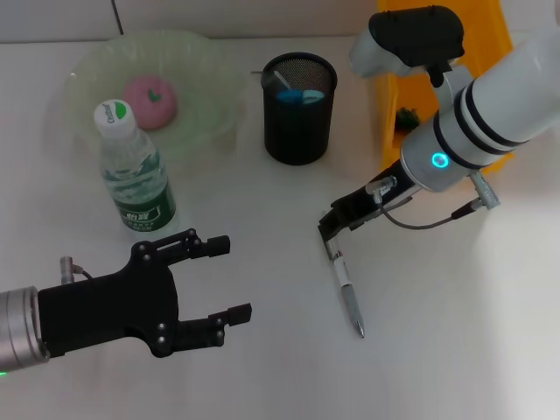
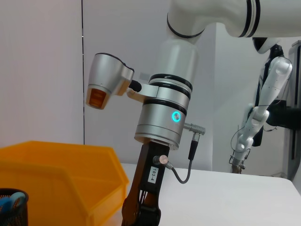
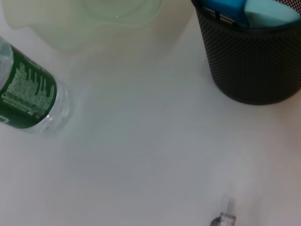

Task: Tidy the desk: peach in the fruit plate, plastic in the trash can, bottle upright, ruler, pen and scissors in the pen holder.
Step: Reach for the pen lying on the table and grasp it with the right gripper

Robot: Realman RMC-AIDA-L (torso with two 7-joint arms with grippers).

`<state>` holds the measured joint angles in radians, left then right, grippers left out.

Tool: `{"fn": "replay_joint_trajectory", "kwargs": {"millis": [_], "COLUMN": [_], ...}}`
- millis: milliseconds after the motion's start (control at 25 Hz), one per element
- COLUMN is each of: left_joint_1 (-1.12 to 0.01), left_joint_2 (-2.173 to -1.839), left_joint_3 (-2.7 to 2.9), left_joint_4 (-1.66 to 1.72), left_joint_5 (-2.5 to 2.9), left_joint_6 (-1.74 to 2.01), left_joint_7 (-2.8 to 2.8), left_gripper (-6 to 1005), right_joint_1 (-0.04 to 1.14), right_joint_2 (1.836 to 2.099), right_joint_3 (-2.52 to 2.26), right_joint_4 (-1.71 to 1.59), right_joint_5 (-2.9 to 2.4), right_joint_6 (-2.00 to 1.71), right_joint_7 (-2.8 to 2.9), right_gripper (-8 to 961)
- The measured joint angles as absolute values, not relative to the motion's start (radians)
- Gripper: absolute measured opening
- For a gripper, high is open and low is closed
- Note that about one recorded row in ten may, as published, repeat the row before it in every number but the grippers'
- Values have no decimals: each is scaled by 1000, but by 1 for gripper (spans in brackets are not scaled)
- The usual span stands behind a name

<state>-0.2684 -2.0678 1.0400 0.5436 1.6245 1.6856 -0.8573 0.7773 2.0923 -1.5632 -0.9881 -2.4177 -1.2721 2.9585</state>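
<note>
I see the bottle before the fruit plate, pen holder right, pen nearer me.

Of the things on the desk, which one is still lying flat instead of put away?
The pen. It lies flat at the right gripper, while the bottle stands upright and the peach sits in the fruit plate.

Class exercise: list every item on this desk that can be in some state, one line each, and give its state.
Peach: in the fruit plate.
Bottle: upright, capped.
Pen: lying flat on the desk, top end at the right gripper.
Pen holder: upright, blue-handled items inside.
Left gripper: jaws open, empty.
</note>
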Motion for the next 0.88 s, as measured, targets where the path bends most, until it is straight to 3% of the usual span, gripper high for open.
{"fn": "replay_joint_trajectory", "kwargs": {"millis": [880], "left_joint_1": [-267], "left_joint_2": [-2068], "left_joint_3": [1035], "left_joint_4": [543], "left_joint_5": [1623], "left_joint_6": [1686], "left_joint_7": [-850], "left_gripper": [804], "right_joint_1": [840], "right_joint_2": [2092], "right_joint_3": [-1577], "right_joint_4": [-881], "right_joint_5": [-2405], "right_joint_6": [-1235], "right_joint_7": [2958], "right_gripper": [435]}}
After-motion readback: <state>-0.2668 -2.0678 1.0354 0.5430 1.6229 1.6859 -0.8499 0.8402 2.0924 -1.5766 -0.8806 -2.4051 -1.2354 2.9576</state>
